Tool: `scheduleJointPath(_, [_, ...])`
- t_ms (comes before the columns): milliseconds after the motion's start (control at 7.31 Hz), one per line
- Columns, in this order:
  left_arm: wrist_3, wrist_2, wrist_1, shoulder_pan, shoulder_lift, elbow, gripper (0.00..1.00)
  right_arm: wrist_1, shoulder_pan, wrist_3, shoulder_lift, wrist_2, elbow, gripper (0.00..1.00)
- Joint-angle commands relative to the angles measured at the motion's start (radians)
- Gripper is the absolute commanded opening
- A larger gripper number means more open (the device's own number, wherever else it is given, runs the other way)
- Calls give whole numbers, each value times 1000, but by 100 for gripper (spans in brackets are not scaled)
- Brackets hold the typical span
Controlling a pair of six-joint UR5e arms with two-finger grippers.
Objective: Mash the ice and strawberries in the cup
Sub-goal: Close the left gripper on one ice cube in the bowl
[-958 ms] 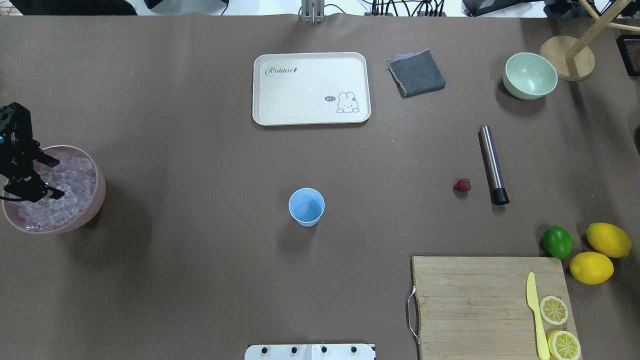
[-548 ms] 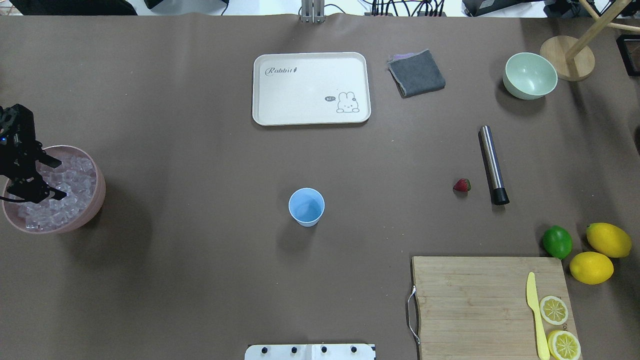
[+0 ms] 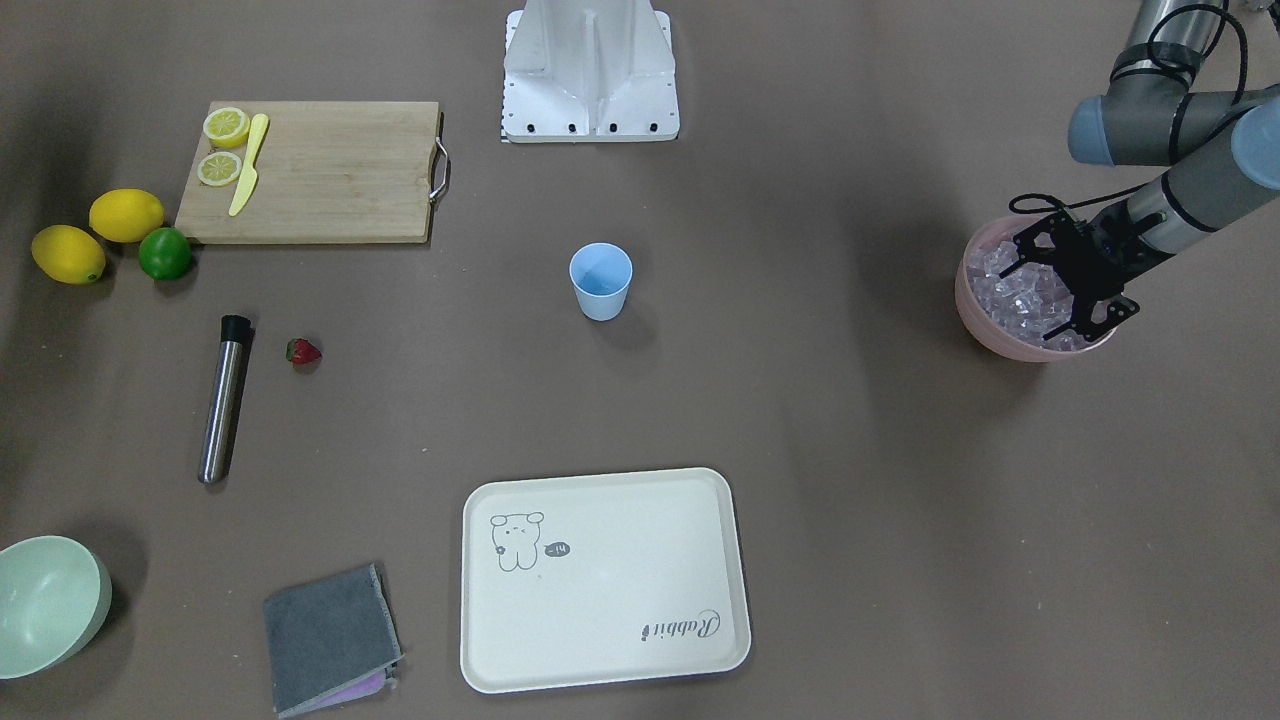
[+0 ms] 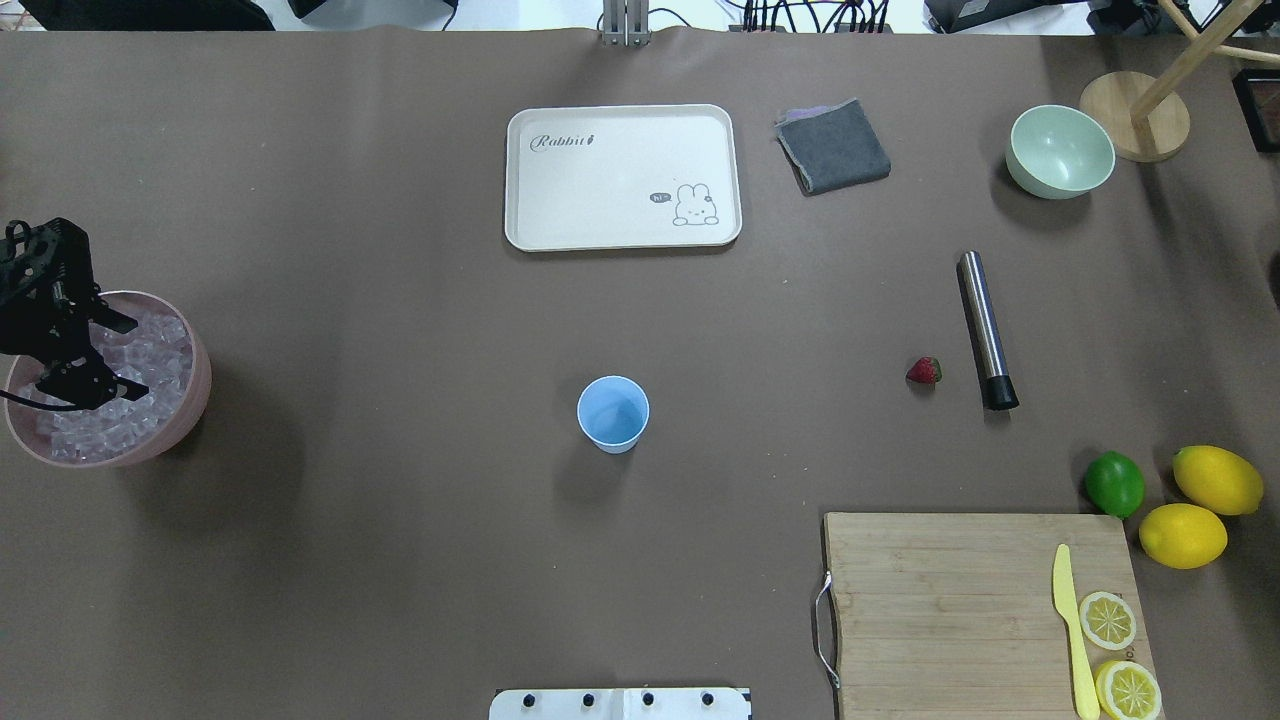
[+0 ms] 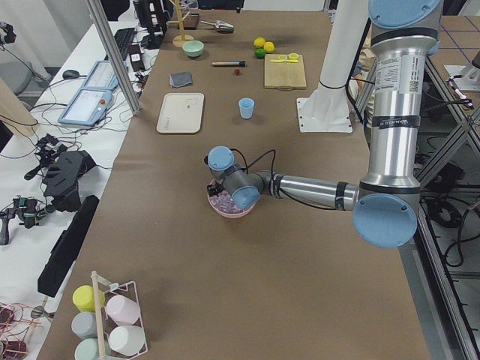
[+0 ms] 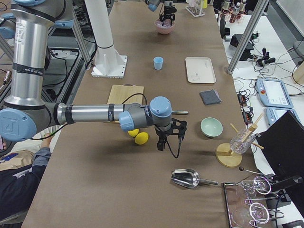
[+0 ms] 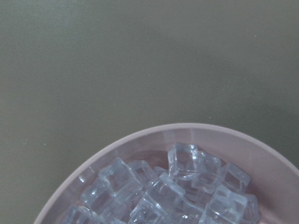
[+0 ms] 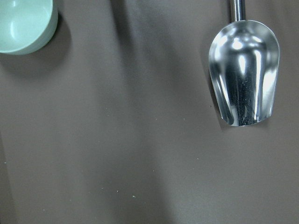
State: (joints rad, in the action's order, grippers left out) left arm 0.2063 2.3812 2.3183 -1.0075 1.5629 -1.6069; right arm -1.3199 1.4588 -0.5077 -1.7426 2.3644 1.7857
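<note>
The ice (image 4: 150, 375) is a heap of clear cubes in a pink bowl (image 4: 196, 400) at the table's left edge; it also shows in the lower part of the left wrist view (image 7: 187, 186). My left gripper (image 4: 127, 357) is open, its jaws spread wide just over the ice (image 3: 1015, 290); I cannot tell if they touch it. The light-blue cup (image 4: 613, 413) stands upright and empty mid-table. The red strawberry (image 4: 924, 371) lies far right of the cup. My right gripper (image 6: 168, 138) shows only in the exterior right view, above the table beyond the lemons; it is open.
A steel muddler (image 4: 985, 330) lies beside the strawberry. A white tray (image 4: 622, 177), grey cloth (image 4: 833, 146) and pale green bowl (image 4: 1060, 152) are at the back. A cutting board (image 4: 960, 600) with knife and lemon slices, a lime (image 4: 1114, 483) and two lemons are front right. A metal scoop (image 8: 245, 70) lies under the right wrist.
My left gripper has shifted slightly right, further over the bowl of ice, and stays open. Nothing else has moved.
</note>
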Motion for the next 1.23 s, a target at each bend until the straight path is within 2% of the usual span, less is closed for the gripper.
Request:
scheduleJointPath(0, [2, -4, 57, 3, -47, -11, 97, 16, 0, -2, -8, 3, -11, 100])
scheduleJointPath(411, [1, -7, 88, 27, -52, -11, 97, 16, 0, 0, -14, 1, -11, 100])
scheduleJointPath(684, [1, -46, 104, 46, -55, -10, 97, 18, 0, 0, -12, 1, -17, 100])
scheduleJointPath(821, [2, -71, 105, 46, -64, -10, 93, 18, 0, 0, -12, 1, -17, 100])
scheduleJointPath(958, [2, -82, 105, 46, -75, -7, 62, 16, 0, 0, -12, 1, -16, 100])
scheduleJointPath(1095, [2, -92, 105, 46, -79, -5, 35, 18, 0, 0, -14, 3, -16, 100])
